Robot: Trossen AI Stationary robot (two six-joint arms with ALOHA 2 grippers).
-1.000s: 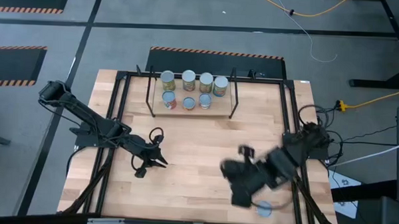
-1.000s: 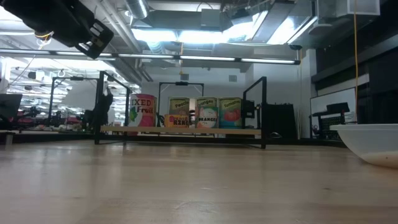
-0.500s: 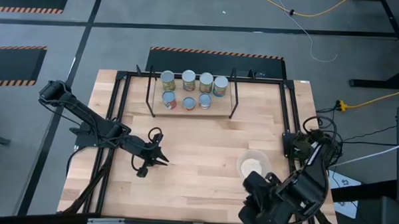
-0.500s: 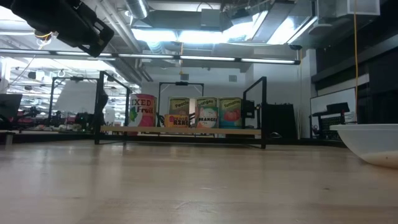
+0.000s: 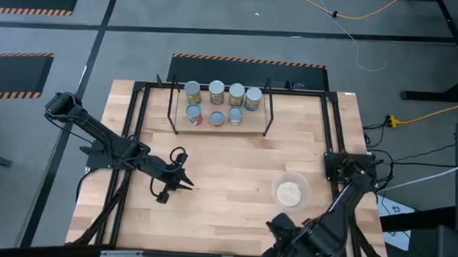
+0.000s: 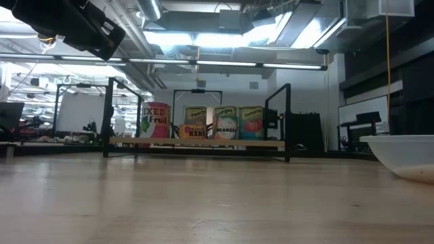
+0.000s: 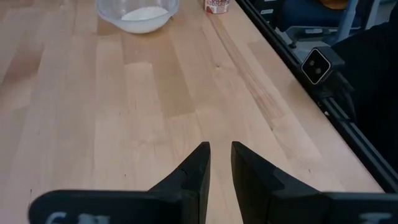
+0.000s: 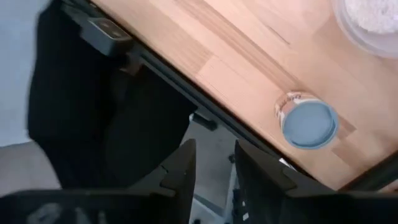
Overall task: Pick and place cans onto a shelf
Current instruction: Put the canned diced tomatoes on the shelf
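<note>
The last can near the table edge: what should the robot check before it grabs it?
1. Right hand open and empty: ok.
2. Last can standing upright: ok.
3. Right hand lined up over the can: not ok, it points past the table edge.
4. Bowl apart from the can: ok.
5. Shelf has a free spot: ok, in the front row.
6. Left hand out of the way: ok, mid-table.
</note>
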